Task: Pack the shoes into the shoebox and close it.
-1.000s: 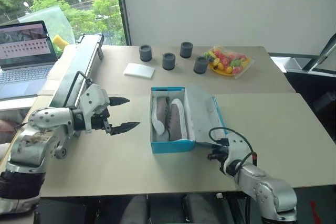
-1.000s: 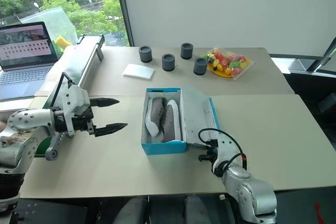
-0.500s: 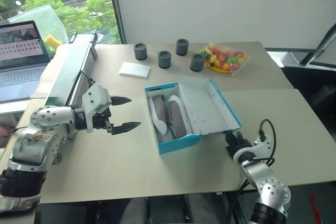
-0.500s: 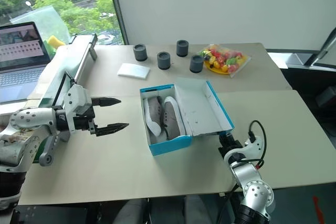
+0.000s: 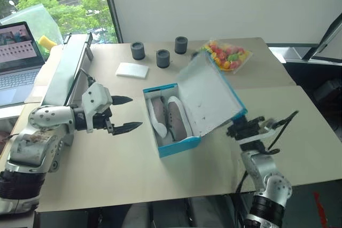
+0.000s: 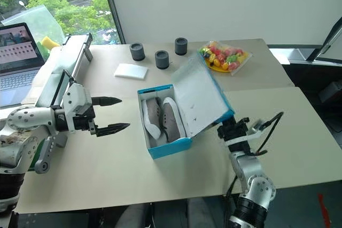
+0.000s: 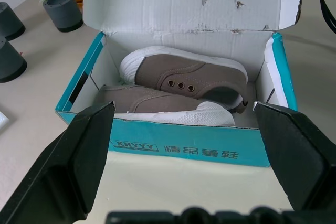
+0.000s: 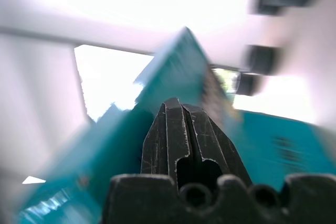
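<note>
We see the shoebox (image 7: 173,148) as matt turquoise cardboard — white and scuffed inside. Within it, the shoes (image 7: 189,80) look like taupe cloth with smooth white rubbery soles. Beneath the box, the table (image 5: 133,169) is dull beige board.

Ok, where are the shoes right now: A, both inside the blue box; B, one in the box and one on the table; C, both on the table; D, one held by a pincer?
A: both shoes lie side by side inside the shoebox, lid half raised.
</note>
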Robot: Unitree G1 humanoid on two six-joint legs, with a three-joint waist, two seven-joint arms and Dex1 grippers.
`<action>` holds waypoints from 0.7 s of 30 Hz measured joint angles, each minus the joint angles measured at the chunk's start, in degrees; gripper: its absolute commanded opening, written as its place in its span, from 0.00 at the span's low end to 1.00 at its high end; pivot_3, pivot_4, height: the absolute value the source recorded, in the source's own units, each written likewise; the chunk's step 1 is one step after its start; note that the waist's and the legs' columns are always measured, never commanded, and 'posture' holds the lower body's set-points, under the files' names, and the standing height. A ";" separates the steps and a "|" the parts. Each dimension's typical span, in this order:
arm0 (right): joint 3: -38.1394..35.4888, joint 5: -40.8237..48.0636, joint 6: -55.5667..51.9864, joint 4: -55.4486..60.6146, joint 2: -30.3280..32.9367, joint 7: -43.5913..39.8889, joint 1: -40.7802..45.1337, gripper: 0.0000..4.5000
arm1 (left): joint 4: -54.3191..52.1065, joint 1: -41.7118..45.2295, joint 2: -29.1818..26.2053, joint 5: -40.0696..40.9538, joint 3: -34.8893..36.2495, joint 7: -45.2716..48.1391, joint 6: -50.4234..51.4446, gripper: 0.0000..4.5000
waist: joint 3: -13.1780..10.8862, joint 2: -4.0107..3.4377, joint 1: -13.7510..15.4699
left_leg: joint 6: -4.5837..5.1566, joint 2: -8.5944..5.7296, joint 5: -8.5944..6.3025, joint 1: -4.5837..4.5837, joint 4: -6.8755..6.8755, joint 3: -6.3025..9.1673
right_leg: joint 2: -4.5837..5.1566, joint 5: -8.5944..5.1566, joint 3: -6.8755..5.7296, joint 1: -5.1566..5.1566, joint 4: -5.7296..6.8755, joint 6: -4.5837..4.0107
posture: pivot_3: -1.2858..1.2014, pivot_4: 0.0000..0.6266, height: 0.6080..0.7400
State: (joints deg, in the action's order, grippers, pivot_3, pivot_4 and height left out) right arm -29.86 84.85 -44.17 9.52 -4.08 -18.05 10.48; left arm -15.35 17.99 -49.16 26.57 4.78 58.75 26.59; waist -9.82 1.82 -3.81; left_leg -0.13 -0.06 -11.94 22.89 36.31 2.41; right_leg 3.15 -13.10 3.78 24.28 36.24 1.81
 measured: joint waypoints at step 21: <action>43.16 -47.00 -1.12 -1.61 27.49 -15.92 28.90 0.01 | -2.98 -2.42 0.09 0.53 1.46 -3.77 1.89 1.00 | -0.02 0.00 1.00 | -0.01 -0.04 -0.03 0.27 0.41 -0.11 | -0.06 0.14 -0.01 0.20 0.02 0.02 | 0.52 0.24 1.00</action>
State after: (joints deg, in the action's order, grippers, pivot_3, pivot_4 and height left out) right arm 13.30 37.85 -45.29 7.91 23.41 -33.97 39.38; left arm -18.32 15.57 -49.06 27.11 6.24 54.98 28.49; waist -9.84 1.82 -2.80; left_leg -0.14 -0.10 -11.96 23.16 36.73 2.30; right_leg 3.09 -12.96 3.77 24.48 36.27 1.83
